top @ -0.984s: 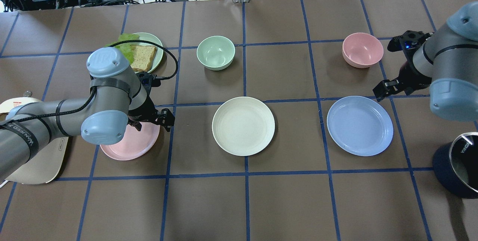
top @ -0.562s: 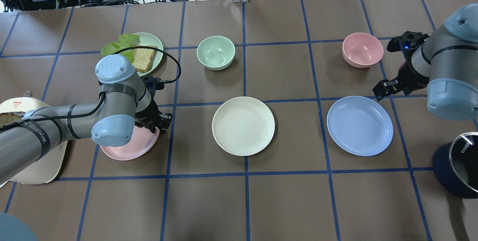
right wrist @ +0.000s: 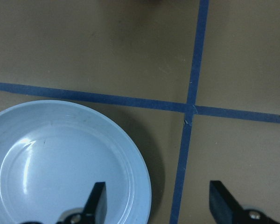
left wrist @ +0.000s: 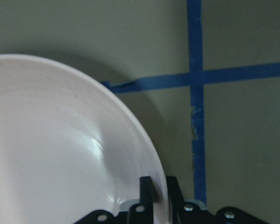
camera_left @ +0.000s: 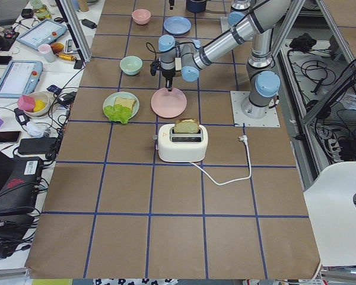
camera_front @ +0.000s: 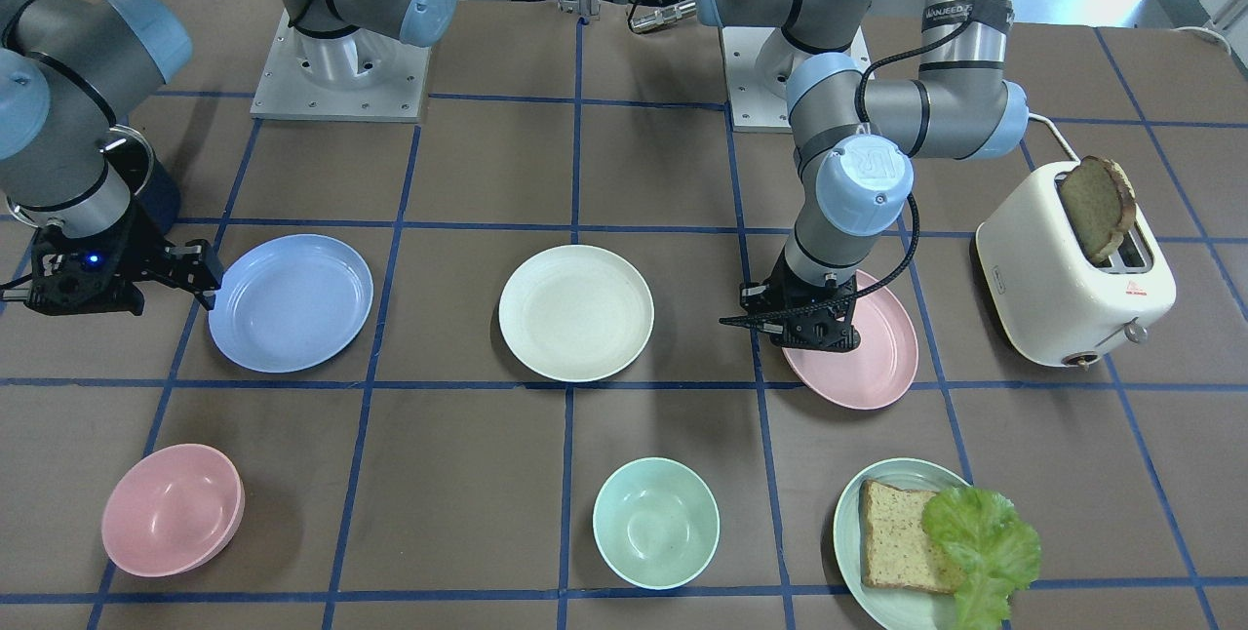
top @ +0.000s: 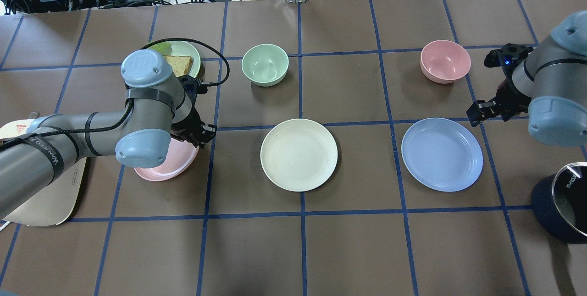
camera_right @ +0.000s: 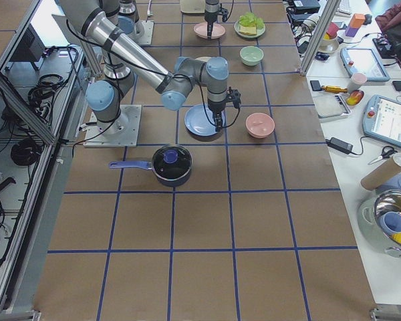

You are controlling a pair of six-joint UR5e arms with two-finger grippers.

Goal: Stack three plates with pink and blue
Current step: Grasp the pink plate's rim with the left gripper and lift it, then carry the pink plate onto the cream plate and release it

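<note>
1. the pale pink plate (camera_front: 873, 362) sits in the left pincer (left wrist: 158, 189), which is narrowed onto its rim, one finger inside the dish and one outside. a shadow under the pinched edge suggests that side is tipping up off the table (top: 257, 250); how far cannot be told.
2. the cream-white plate (top: 299, 155) lies flat and bare, well apart from both pincers and roughly midway between them.
3. the light blue plate (top: 442, 154) lies flat just beneath the right pincer (right wrist: 157, 205), whose jaws stand wide and hold nothing. the plate's rim falls in the gap, with one finger over the dish and the other over bare table.
4. progress, as a judgement: no plate rests on another yet, and all three lie apart in one row. the pink one is gripped. the blue one is lined up for a grip but not taken. what is left is to carry pink and blue across and build one pile with the cream-white.
5. outside the job: a pink bowl (top: 445, 61) near the right pincer, on the side away from the robot. a mint bowl (top: 265, 64) stands between the pincers, farther out. a green plate (camera_front: 912, 472) with bread (camera_front: 897, 537) and lettuce (camera_front: 980, 542) lies just beyond the left pincer. a toaster (camera_front: 1063, 289) stands outboard of the left pincer and a dark pot (camera_right: 172, 165) outboard of the right.
</note>
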